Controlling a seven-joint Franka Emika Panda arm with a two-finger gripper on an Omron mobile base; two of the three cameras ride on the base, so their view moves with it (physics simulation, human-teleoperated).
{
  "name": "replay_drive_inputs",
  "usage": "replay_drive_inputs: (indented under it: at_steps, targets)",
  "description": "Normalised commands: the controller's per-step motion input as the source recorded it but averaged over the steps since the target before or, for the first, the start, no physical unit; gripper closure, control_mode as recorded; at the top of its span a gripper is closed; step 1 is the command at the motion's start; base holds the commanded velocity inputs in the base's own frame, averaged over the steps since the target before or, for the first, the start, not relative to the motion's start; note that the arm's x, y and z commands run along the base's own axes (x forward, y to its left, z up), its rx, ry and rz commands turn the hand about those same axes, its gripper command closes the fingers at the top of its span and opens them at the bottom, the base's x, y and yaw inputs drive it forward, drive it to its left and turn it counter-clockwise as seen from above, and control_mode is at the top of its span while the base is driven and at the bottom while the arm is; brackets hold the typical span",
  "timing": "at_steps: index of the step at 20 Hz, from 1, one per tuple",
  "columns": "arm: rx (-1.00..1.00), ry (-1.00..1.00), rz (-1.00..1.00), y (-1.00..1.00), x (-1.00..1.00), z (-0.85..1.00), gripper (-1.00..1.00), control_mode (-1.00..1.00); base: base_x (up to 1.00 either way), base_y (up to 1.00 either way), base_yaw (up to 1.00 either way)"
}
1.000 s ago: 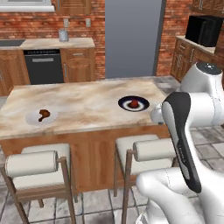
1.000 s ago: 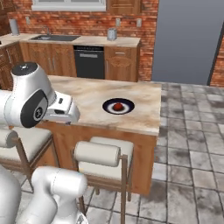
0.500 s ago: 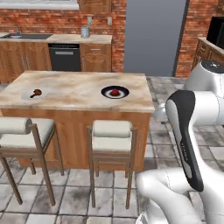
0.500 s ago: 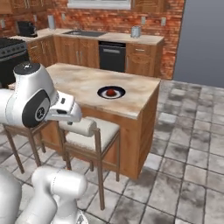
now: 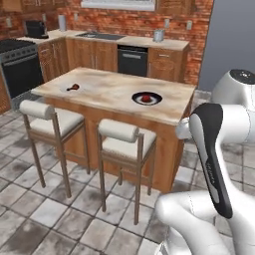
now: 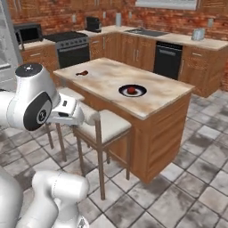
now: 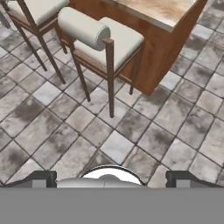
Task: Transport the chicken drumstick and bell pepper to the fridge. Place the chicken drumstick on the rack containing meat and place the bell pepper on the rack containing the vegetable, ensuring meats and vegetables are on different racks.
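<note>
The gripper [image 7: 107, 179] hung with its two fingertips set far apart and nothing between them, pointing down at a grey tiled floor [image 7: 65, 131]. Just beyond it stood a wooden bar stool [image 7: 103, 39] with a pale cushion, tucked against a kitchen island [image 5: 164, 144]. On the island's marbled top, a bell pepper [image 5: 145, 98] sat in a dark plate [image 5: 154, 99] towards the right end, near the front edge. A chicken drumstick [image 5: 72, 88] lay well apart from it, far to the left on the same top. A second stool [image 5: 47, 117] stood left of the first. Behind the island ran wooden cabinets [image 5: 97, 55] with a black dishwasher [image 5: 132, 61], and a grey door [image 5: 231, 42] rose at the far right.
</note>
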Motion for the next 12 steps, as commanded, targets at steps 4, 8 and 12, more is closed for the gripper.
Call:
replay_drive_inputs:
  at_steps: [4, 8, 12]
  targets:
    - [0.0, 0.0, 0.0, 0.0, 0.0, 0.0, -1.0, 1.0, -0.05, -1.0, 0.44]
    - [0.0, 0.0, 0.0, 0.0, 0.0, 0.0, -1.0, 1.0, 0.12, -1.0, 0.35]
    - [0.0, 0.0, 0.0, 0.0, 0.0, 0.0, -1.0, 1.0, 0.31, -1.0, 0.33]
